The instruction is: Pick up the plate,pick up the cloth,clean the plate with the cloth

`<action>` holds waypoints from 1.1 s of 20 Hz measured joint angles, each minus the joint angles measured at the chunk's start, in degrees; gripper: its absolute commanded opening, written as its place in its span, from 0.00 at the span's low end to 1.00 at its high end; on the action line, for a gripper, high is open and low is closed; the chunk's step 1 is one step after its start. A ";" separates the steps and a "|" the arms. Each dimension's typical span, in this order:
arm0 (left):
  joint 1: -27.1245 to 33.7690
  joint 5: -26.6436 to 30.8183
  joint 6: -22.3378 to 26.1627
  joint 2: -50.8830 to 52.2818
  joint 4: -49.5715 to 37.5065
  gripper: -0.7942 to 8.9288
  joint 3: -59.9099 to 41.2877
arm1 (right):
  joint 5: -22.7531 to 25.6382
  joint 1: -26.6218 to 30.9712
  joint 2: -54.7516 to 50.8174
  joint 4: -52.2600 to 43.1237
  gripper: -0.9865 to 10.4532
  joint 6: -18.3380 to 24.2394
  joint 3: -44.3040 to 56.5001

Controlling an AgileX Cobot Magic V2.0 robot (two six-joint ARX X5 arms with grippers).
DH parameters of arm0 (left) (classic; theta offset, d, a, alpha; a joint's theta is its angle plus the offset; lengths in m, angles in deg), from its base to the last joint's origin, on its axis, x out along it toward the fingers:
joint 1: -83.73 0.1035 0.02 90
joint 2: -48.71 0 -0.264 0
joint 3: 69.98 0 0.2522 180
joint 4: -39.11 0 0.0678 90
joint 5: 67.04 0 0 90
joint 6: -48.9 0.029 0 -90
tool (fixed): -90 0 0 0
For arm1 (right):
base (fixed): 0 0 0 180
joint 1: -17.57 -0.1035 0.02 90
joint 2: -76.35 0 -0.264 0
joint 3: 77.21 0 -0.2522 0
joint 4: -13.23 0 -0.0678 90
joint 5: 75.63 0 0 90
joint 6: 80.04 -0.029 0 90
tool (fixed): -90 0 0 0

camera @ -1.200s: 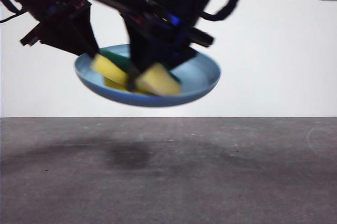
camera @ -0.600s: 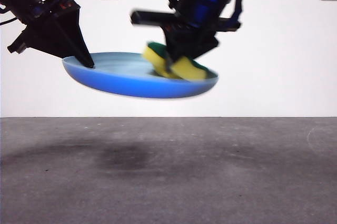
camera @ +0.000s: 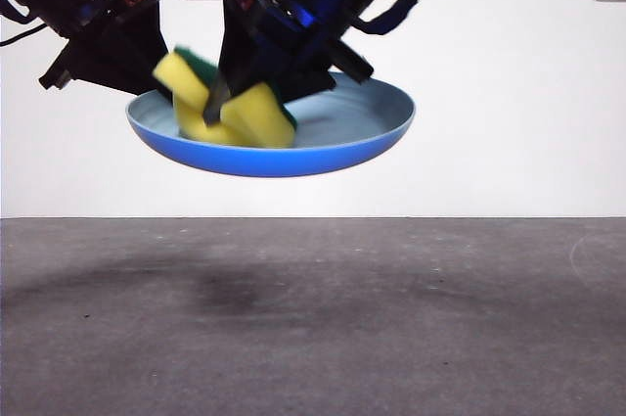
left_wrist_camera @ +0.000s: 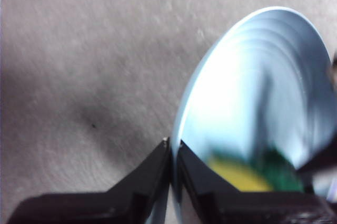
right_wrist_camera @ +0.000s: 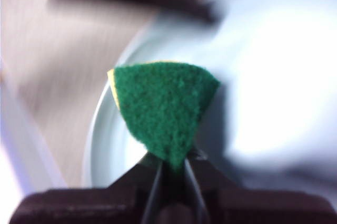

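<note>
**Plate held aloft, sponge pressed into its bowl**

The wide, shallow, round light-blue plastic plate (camera: 293, 147) hangs in the air well above the grey table (camera: 313, 318), touching nothing below it. It sits tilted, with the side toward the table's right edge raised slightly higher than the other.

The left gripper (left_wrist_camera: 174, 147) grips the plate (left_wrist_camera: 253, 103) at its rim. Its two black fingers (left_wrist_camera: 150, 168) are closed together on the thin edge, one on each face of the plate. In the front view this gripper (camera: 137, 69) meets the plate at the rim nearest the table's left edge.

The right gripper (right_wrist_camera: 171, 168) has its fingers clamped on the small wavy-sided yellow foam sponge with dark green scouring layer (right_wrist_camera: 166, 105). The sponge is pinched so hard that it folds, and the green layer faces the wrist camera. In the front view the right gripper (camera: 230, 98) comes down from above into the plate's bowl, and the folded sponge (camera: 249, 117) lies against the plate's inner surface, on the half nearer the left gripper. Both wrist views are partly blurred.
</note>
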 measured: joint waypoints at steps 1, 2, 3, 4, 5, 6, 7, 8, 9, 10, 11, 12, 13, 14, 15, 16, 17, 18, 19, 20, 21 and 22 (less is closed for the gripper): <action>0.50 0.07 0.00 0.00 0.00 0.07 0.00 | 0.09 -0.02 0.00 3.28 0.08 0.00 -0.02; 1.07 0.22 0.00 0.00 0.00 0.07 0.00 | 0.94 0.00 0.00 6.34 0.08 0.02 -0.04; 1.66 0.22 0.02 0.00 0.13 0.07 0.00 | 3.69 0.00 0.00 9.18 0.08 0.02 -0.07; 2.03 0.22 0.02 0.00 0.42 0.07 0.00 | 6.95 0.00 0.00 10.84 0.08 0.02 -0.11; 2.27 0.26 0.02 0.00 0.92 0.07 0.00 | 11.56 0.00 0.00 12.00 0.08 0.04 -0.22; 2.38 0.59 0.02 0.00 1.57 0.07 0.00 | 16.92 0.00 0.00 12.55 0.08 0.02 -0.24; 2.49 0.76 0.04 0.00 2.21 0.07 0.00 | 20.37 0.04 0.00 12.68 0.08 0.02 -0.24; 2.54 0.85 0.07 0.00 3.15 0.07 0.00 | 24.26 0.17 0.00 12.55 0.08 0.02 -0.24; 2.71 0.90 0.07 0.00 4.26 0.07 0.00 | 27.61 0.46 0.00 11.93 0.08 0.02 -0.24; 2.78 0.85 0.09 0.00 5.20 0.07 0.00 | 29.83 0.72 0.02 10.99 0.08 0.00 -0.24; 2.78 0.83 0.13 0.00 6.16 0.07 0.00 | 30.73 1.16 0.07 9.42 0.08 0.00 -0.24; 2.73 0.85 0.15 0.00 6.75 0.07 0.00 | 30.67 1.64 0.09 7.80 0.08 0.00 -0.24; 2.60 0.87 0.13 0.00 7.15 0.07 0.00 | 30.25 2.01 0.09 6.27 0.08 0.02 -0.24; 2.47 0.87 0.15 0.00 7.32 0.07 0.00 | 29.31 2.45 0.09 4.35 0.08 0.02 -0.24; 2.40 0.81 0.15 0.00 7.37 0.07 0.00 | 27.78 2.89 0.13 2.16 0.08 0.02 -0.24; 2.36 0.55 0.15 0.00 7.39 0.07 0.00 | 25.73 3.19 0.17 -0.17 0.08 0.02 -0.24; 2.36 -0.09 0.15 0.00 7.37 0.07 0.00 | 23.23 3.34 0.24 -2.40 0.08 0.02 -0.24; 2.36 -0.85 0.15 0.00 7.30 0.07 0.00 | 20.74 3.52 0.31 -4.48 0.08 0.00 -0.24; 2.29 -1.77 0.11 0.00 7.08 0.07 0.00 | 18.43 3.61 0.42 -6.54 0.08 0.02 -0.24; 2.19 -2.40 0.15 0.00 6.78 0.07 0.00 | 15.45 3.56 0.48 -8.66 0.08 0.00 -0.24; 2.10 -2.82 0.17 0.00 6.58 0.07 0.00 | 13.35 3.39 0.57 -9.68 0.08 -0.02 -0.24; 2.08 -3.08 0.20 0.00 6.49 0.07 0.00 | 11.63 3.15 0.72 -10.51 0.08 -0.13 -0.24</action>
